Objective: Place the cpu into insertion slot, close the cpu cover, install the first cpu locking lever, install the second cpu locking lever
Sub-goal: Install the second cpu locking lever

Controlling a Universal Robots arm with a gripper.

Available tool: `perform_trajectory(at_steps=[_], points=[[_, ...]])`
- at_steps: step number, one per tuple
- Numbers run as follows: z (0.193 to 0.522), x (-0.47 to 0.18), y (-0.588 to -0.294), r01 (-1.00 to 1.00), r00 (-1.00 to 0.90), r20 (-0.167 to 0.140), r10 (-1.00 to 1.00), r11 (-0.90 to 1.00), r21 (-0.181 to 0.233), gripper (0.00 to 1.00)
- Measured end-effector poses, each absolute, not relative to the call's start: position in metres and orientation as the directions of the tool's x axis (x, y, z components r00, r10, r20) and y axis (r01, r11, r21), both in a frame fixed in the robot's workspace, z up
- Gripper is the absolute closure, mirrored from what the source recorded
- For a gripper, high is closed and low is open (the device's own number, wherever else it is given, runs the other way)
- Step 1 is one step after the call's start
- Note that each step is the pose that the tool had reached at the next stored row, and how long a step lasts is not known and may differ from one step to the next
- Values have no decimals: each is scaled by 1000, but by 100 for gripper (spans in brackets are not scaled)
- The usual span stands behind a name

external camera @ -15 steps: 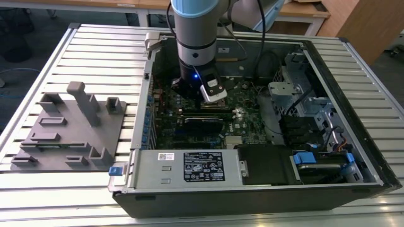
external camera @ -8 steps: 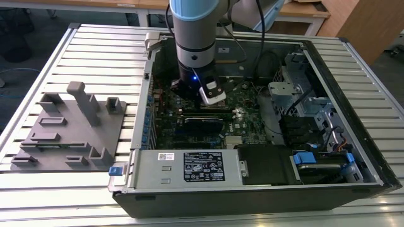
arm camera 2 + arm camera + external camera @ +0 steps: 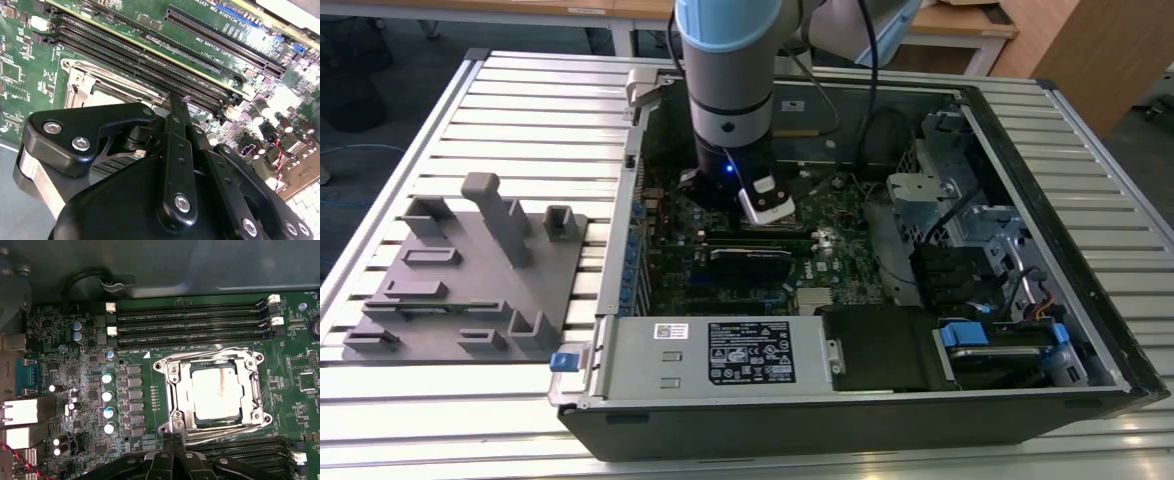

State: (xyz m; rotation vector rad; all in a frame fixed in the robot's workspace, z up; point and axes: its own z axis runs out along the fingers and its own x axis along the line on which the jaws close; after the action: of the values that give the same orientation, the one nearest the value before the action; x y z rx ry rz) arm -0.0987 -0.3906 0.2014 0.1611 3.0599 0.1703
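The computer case (image 3: 854, 400) lies open; in the first wrist view the cpu cover (image 3: 252, 387) seems shut over the cpu (image 3: 216, 392) in the insertion slot (image 3: 172, 390), with the gripper (image 3: 172, 445), fingers together and empty, at 7 o'clock; levers look unfinished

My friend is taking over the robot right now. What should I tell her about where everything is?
Gripper: fingers together, holding nothing, right at the socket's edge.
Cpu: already seated in the insertion slot on the green board.
Cpu cover: lying down over the chip as a silvery frame.
Locking levers: whether either is latched cannot be told from these pictures, so check both.
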Motion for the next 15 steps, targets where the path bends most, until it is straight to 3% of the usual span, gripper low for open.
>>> perform_trajectory(at_steps=[15], points=[[199, -100, -392, 100, -992, -64, 110, 986, 133, 90]])
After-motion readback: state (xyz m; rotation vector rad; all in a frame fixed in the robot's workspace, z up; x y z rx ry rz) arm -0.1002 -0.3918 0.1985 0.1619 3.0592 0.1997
